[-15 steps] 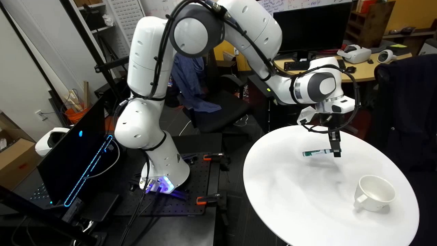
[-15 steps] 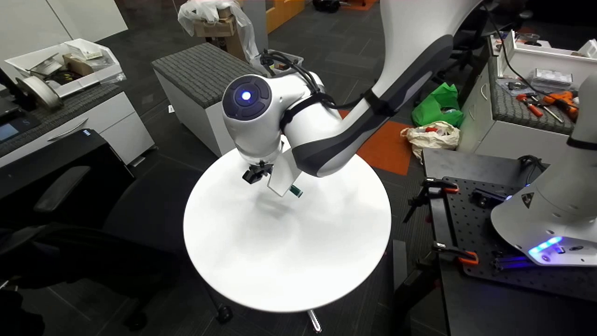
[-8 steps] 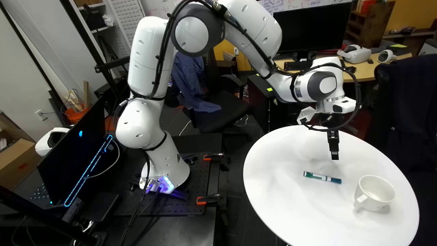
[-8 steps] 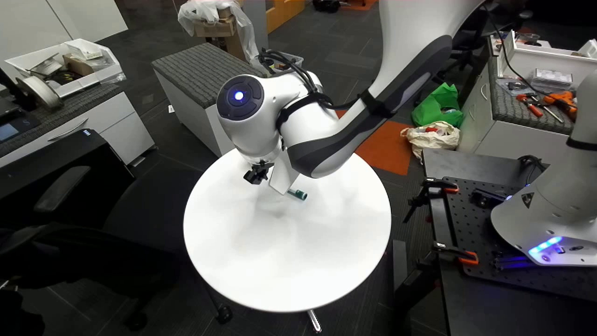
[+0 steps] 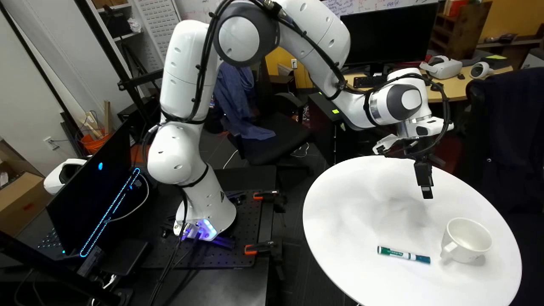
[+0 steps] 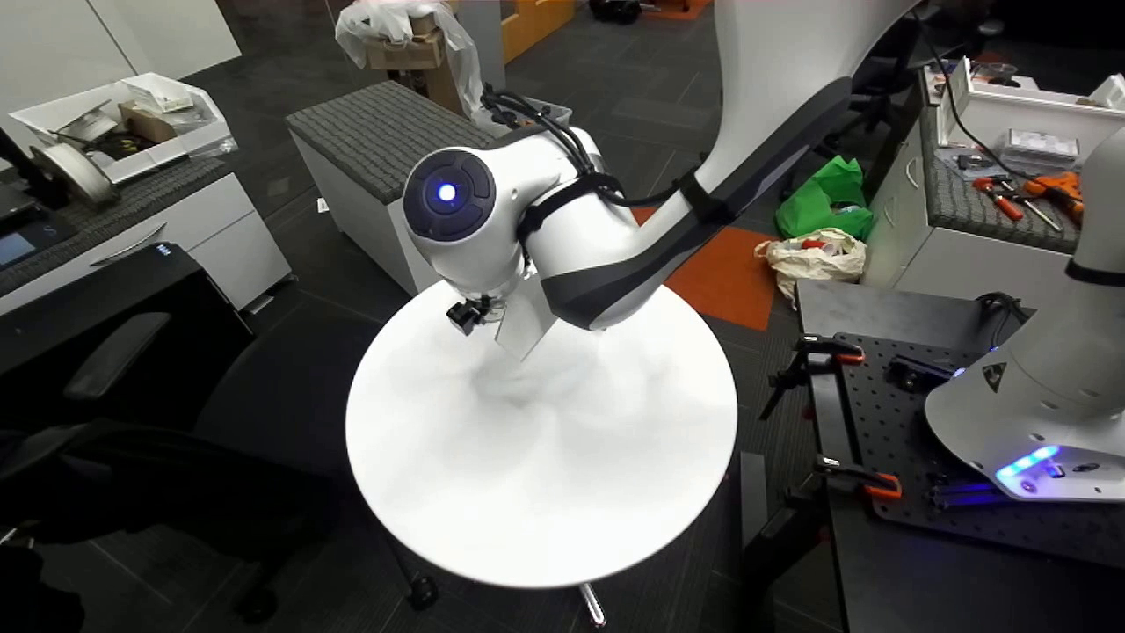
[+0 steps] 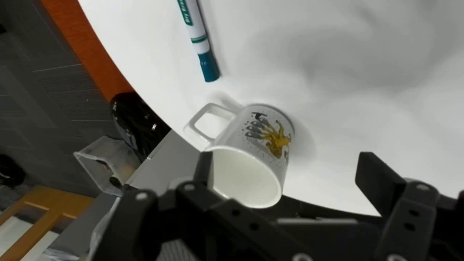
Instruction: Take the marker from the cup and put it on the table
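Note:
The marker [image 5: 403,255], white and green with a teal cap, lies on its side on the round white table [image 5: 344,221]. Its capped end points roughly toward the handle of the white cup [image 5: 465,241], with a gap between them. In the wrist view the marker [image 7: 198,40] is cut off by the top border, and the cup [image 7: 250,145], upright with a yellow-grey drawing, looks empty inside. My gripper [image 7: 290,170] stands open above the table, its fingers wide apart and holding nothing. One finger overlaps the cup's rim in that view. An exterior view shows neither marker nor cup.
A dark chair [image 5: 501,140] stands close behind the table. The arm's base is on a black bench [image 5: 238,280] with orange-tipped clamps [image 5: 257,249]. Grey-topped cabinets [image 6: 387,132] are near the table's far side.
A second ago the gripper was shut on the marker above the table. The jaws opened and the marker dropped, then shifted over the table toward the cup's handle side. The gripper tilted slightly.

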`<state>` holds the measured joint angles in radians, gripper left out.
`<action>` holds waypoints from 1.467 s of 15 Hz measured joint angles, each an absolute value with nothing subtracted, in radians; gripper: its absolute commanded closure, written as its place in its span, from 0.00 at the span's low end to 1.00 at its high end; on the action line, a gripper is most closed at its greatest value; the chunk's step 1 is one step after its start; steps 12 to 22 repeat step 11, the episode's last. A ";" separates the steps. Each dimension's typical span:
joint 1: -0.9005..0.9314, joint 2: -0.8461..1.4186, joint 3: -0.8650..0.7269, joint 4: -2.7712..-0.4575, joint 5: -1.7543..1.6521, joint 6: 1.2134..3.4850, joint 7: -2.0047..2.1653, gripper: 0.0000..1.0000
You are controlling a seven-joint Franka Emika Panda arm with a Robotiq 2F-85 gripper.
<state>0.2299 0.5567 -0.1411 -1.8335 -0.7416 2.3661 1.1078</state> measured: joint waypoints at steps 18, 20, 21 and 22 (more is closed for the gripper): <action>0.240 0.545 -0.152 -1.824 -0.991 2.366 1.467 0.00; 0.240 0.545 -0.152 -1.824 -0.991 2.366 1.467 0.00; 0.240 0.545 -0.152 -1.824 -0.991 2.366 1.467 0.00; 0.240 0.545 -0.152 -1.824 -0.991 2.366 1.467 0.00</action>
